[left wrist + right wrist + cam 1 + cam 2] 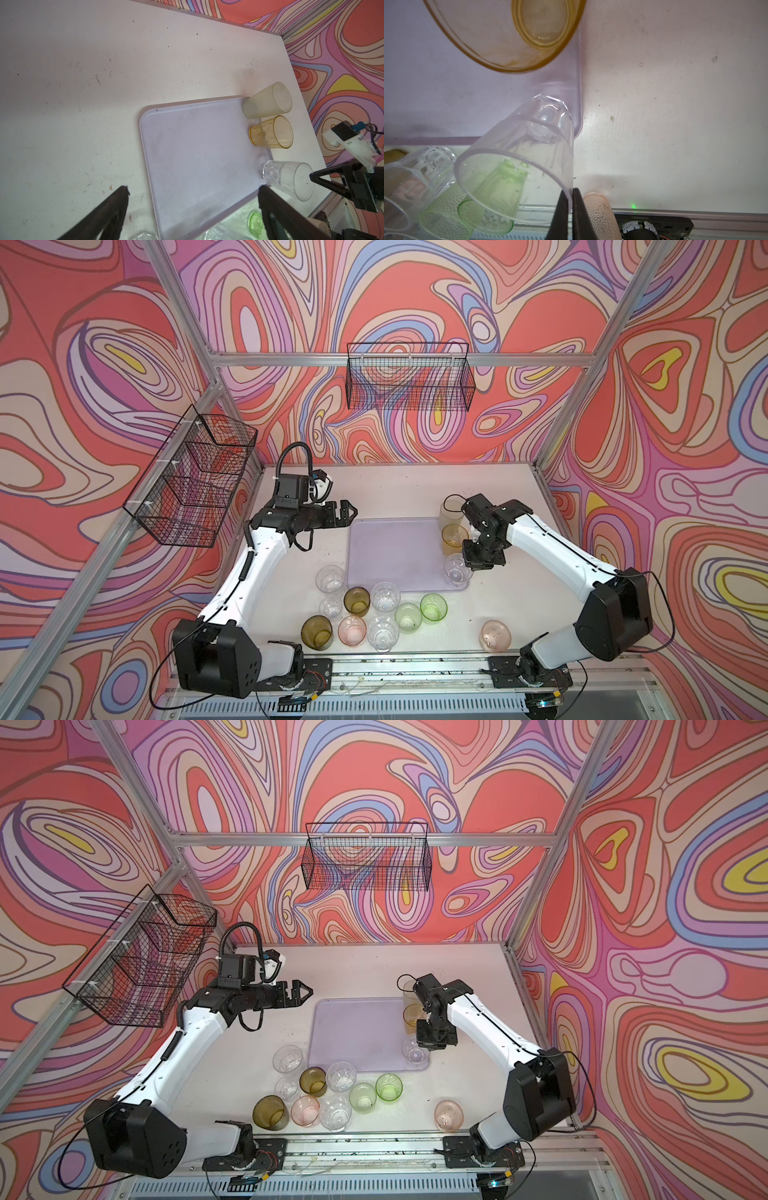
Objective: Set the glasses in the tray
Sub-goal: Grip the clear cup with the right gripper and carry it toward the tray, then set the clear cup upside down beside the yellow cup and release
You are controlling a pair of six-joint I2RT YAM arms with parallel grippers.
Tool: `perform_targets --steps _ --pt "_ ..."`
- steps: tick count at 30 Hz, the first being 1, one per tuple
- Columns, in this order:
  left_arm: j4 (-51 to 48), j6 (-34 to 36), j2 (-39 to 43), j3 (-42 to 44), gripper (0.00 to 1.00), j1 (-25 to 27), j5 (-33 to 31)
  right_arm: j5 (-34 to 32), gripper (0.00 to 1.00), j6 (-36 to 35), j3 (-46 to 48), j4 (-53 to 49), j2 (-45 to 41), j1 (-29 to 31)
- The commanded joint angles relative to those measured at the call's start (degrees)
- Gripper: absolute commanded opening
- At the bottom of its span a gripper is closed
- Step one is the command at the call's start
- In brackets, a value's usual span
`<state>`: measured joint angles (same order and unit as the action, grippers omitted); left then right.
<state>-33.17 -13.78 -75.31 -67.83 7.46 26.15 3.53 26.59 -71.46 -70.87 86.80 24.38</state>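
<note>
Flat pale lilac plastic tray [395, 556] is set mid-way across the white counter [395, 485]. Three glasses are stood along the tray's right edge. A tall pale yellow-green dotted tumbler [451, 508] is at the far right corner and a yellow translucent tumbler [453, 537] at mid-edge. A clear tumbler with faceted base [529, 145] is at the near right corner, just inside the rim. Whether its base is fully seated cannot be told.

The clear tumbler's rim wall is pinched by the right fingers [561, 209], one inside and one outside. The left fingers [108, 207] are spread wide with nothing held, hovering beside the tray's far left corner.

The other glasses are grouped on the counter between the tray's near edge and the counter's front edge: clear, olive-brown, pink and green. One pink dotted tumbler [495, 635] is set apart, toward the front right.

The tumblers are judged light, stiff, thin-walled and slick. Glass or plastic cannot be told, so they should be treated as breakable. A rim pinch, one finger inside, is judged the best hold. Swing under a one-wall pinch is to be expected, and the tight cluster is best worked from its outer tumblers.
</note>
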Motion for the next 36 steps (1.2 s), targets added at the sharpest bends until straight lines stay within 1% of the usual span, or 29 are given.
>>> perform_targets --steps 1,19,31,36 --pt "0.63 -0.37 0.16 0.4 1.0 -0.26 0.57 0.38 0.0 -0.15 0.01 2.08 0.56 -0.39" --pt "0.57 -0.19 0.51 0.46 1.0 -0.26 0.35 0.06 0.0 -0.31 2.63 3.48 1.7 -0.67" --pt "0.38 -0.03 0.6 0.38 1.0 -0.26 0.08 -2.26 0.07 -0.39 2.47 3.72 2.22 -0.74" --pt "0.38 -0.02 0.6 0.42 1.0 -0.26 0.0 -2.2 0.11 -0.69 2.2 4.07 2.66 -0.78"
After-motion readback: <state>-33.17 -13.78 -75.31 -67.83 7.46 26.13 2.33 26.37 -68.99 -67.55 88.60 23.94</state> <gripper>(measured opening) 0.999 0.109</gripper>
